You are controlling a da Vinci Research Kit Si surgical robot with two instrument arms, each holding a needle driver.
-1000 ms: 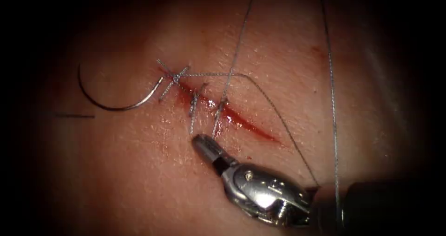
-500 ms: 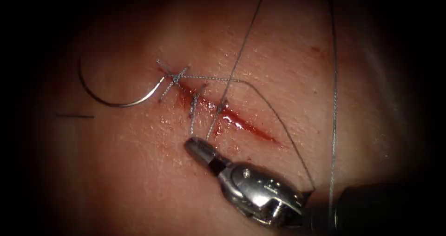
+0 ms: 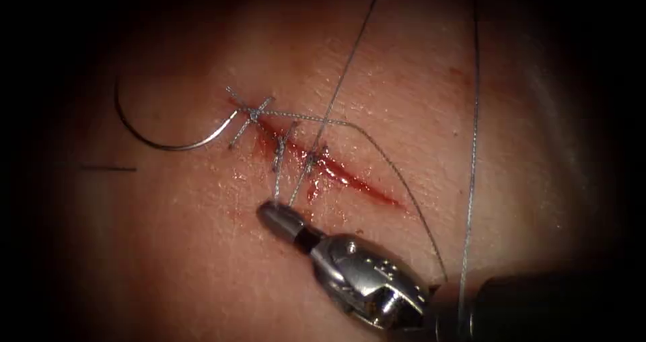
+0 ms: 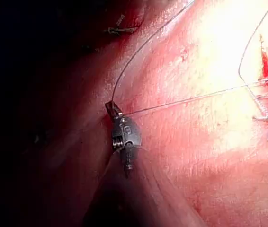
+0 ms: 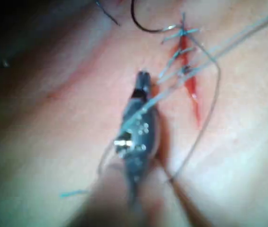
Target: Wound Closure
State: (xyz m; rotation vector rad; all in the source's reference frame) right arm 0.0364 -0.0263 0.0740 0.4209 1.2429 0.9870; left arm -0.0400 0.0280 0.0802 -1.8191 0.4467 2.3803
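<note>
Pale tissue (image 3: 202,261) lies under the whole scene, with the cut (image 3: 356,184) running slantwise just above and to the right of my right claw (image 3: 267,214). This claw comes in from below and its jaws are pressed together. One strand of the thread (image 3: 336,86) comes down from the third stitch's knot and ends right at its tip, so I judge it pinches the thread there. Compared with a second ago the tip has moved to the left, and the strand end has followed it. I therefore read the step as tightening the knot of the third stitch.

My left claw (image 4: 110,107) is far from the cut. Its jaws are closed on the thread, and two strands leave them.

Neither claw holds the needle (image 3: 161,145). It rests free on the tissue, up and well to the left of the right claw, left of the cut, and not in the tissue.

In my judgement, the next move calls for a gentle, even pull, so that the stitches do not tear the edge.
</note>
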